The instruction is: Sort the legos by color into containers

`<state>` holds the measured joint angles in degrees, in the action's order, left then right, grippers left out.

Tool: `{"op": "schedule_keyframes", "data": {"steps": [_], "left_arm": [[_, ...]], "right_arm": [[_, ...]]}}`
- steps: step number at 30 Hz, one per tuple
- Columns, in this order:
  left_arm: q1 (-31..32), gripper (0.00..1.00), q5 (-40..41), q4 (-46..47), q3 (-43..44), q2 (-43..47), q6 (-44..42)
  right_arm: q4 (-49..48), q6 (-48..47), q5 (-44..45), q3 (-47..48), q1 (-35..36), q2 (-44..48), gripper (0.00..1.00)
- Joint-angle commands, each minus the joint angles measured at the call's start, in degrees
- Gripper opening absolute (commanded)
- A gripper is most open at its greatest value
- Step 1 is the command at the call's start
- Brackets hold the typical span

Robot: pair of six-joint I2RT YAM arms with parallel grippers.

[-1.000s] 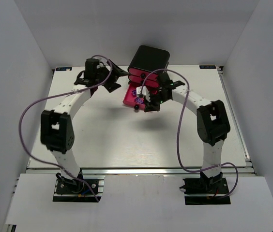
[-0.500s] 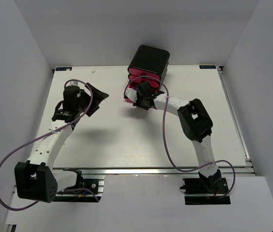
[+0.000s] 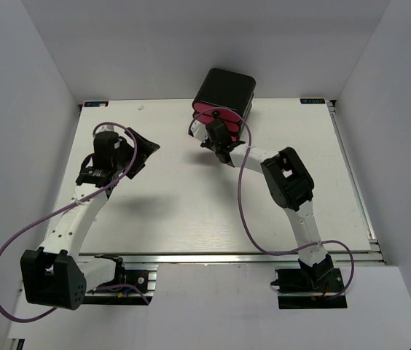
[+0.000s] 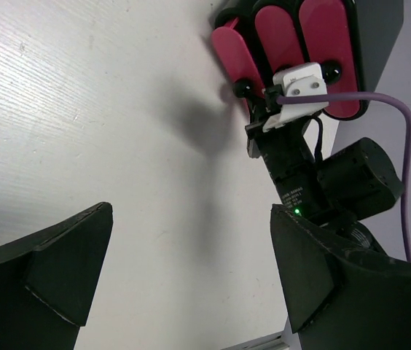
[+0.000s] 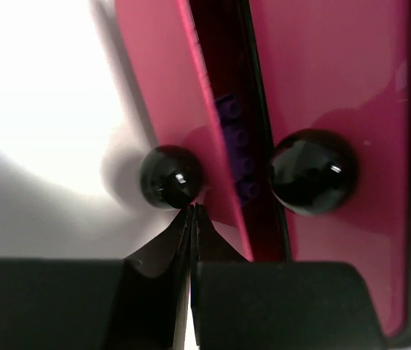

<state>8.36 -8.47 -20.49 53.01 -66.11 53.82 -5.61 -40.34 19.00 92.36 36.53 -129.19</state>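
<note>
The two arms stand on the near edge of the white table (image 3: 191, 211). The left arm reaches up the left side, and the left gripper (image 3: 143, 152) hangs above bare table with its jaws spread wide and nothing between them. It is well apart from the drawers. In its own camera the two dark fingers (image 4: 52, 270) frame the table, and the right arm's wrist is seen farther off, in front of the drawers.

The right arm bends at its elbow and stretches toward the middle of the far side. A purple cable (image 3: 248, 211) loops along it. The right gripper (image 5: 192, 213) has its jaws pressed together, and no brick is between them. Its tip is right at the round black knob (image 5: 170, 177) of the lowest drawer (image 5: 154, 87). I cannot tell if it touches the knob or is just beside it.

The three pink drawers (image 3: 214, 117) are stacked in a glossy black box (image 3: 225, 87) at the far edge of the table. The lowest drawer stands a little out from the one above. In the narrow gap between these two fronts, purple bricks (image 5: 236, 146) show inside the lowest drawer. The other two drawers sit flush in the box.
</note>
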Motion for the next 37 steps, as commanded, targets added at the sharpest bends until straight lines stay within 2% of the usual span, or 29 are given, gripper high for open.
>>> {"op": "schedule_keyframes", "data": {"steps": [1, 6, 9, 12, 15, 16, 17, 18, 19, 22, 25, 29, 33, 34, 37], "left_arm": [[-0.27, 0.98, 1.61, -1.57, 0.86, 2.64, -0.74], [-0.27, 0.98, 2.49, -2.1, 0.25, 3.79, -0.56], [-0.27, 0.98, 2.58, -2.01, -0.36, 4.23, -0.21], [-0.27, 0.98, 2.23, -1.4, -0.81, 4.58, -0.21], [-0.27, 0.98, 1.53, -0.52, -0.98, 4.93, -0.64], [-0.27, 0.98, 1.18, -0.17, -1.07, 5.02, -1.0], [-0.27, 0.98, 0.83, 0.36, -1.33, 5.11, -1.52], [-0.27, 0.98, -0.48, 2.19, -1.68, 5.63, -2.31], [-0.27, 0.98, -1.1, 3.17, -2.47, 5.81, -2.67], [-0.27, 0.98, -4.44, 8.35, -4.66, 6.78, -3.72], [-0.27, 0.98, -8.04, 13.97, -5.99, 6.87, -4.6], [1.04, 0.98, -11.47, 18.9, -4.69, 4.25, -7.58], [1.04, 0.98, -14.99, 18.56, -1.08, 0.81, -13.03], [1.04, 0.98, -15.17, 18.82, -0.98, 0.54, -13.74], [1.04, 0.98, -15.88, 20.05, -1.33, 0.36, -15.41]], "right_arm": [[-10.02, -2.72, 6.03, 1.51, -0.94, -2.82, 0.0], [-18.36, -7.03, 7.88, -1.21, -1.73, -3.53, 0.0], [-20.15, -8.79, 9.82, -0.34, -2.6, -4.67, 0.0], [-16.3, -7.13, 6.33, -0.42, -2.96, -3.19, 0.0], [-3.05, -4.76, -5.87, -2.36, -2.7, 3.57, 0.0], [1.78, -3.79, -14.7, -2.01, -2.78, 7.59, 0.09], [11.4, -2.48, -18.35, -1.66, -2.87, 9.63, 0.13], [15.15, 0.41, -23.96, -1.48, -3.48, 11.57, 0.21], [17.54, 2.96, -29.41, -1.65, -3.75, 15.42, 0.37], [23.87, 14.38, -32.18, -2.97, -4.28, 21.67, 0.8], [30.99, 23.51, -31.41, -1.83, -4.45, 25.28, 0.89], [36.1, 29.61, -29.64, -0.68, -5.77, 29.51, 0.89], [31.46, 29.09, -29.47, -7.0, -7.26, 36.62, 0.89], [26.49, 28.83, -28.07, -11.97, -7.27, 40.12, 0.89], [23.28, 29.79, -27.43, -16.06, -7.62, 44.27, 0.89]]}}
